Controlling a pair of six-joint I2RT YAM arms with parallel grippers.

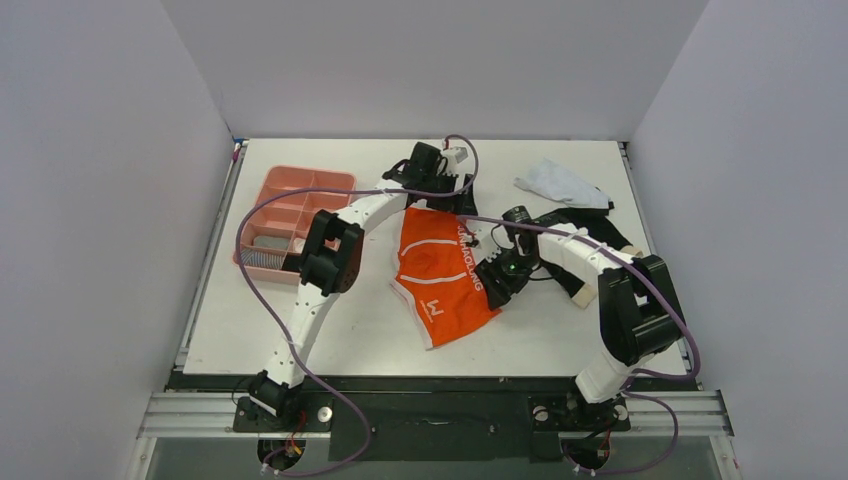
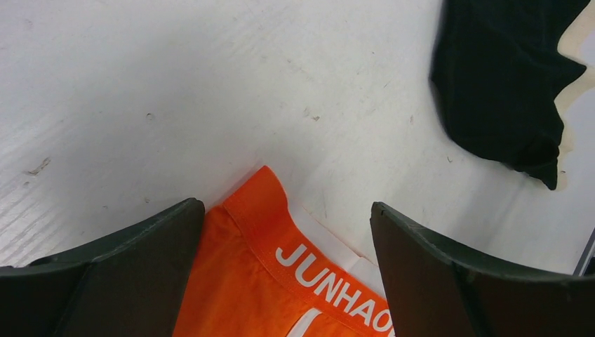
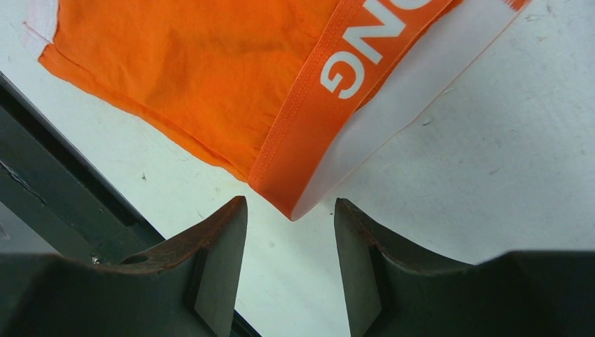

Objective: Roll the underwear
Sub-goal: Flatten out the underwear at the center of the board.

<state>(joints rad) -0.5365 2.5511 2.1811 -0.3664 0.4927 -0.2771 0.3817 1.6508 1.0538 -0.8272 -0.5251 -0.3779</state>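
Orange underwear (image 1: 440, 272) with white stripes lies spread flat to the right of a pink tray (image 1: 300, 172), unrolled, as 2 robot arms line up on its lettered waistband. The left gripper (image 2: 284, 207) hangs wide open over the waistband's far corner, its fingers straddling the cloth and gripping nothing. The right gripper (image 3: 289, 205) is parted more narrowly at the waistband's near corner, with the tip of the band just between its fingertips and nothing pinched. Black underwear (image 2: 505, 77), further right of the tray and partly under the right arm, sits in a crumpled heap, also unrolled. A pale cloth (image 1: 560, 183) lies far right of the tray, toward the back. By the look of things, 0 of 2 garments are rolled. The job appears to be at its start, with grasping and rolling the orange pair, then the black one, all left to do.
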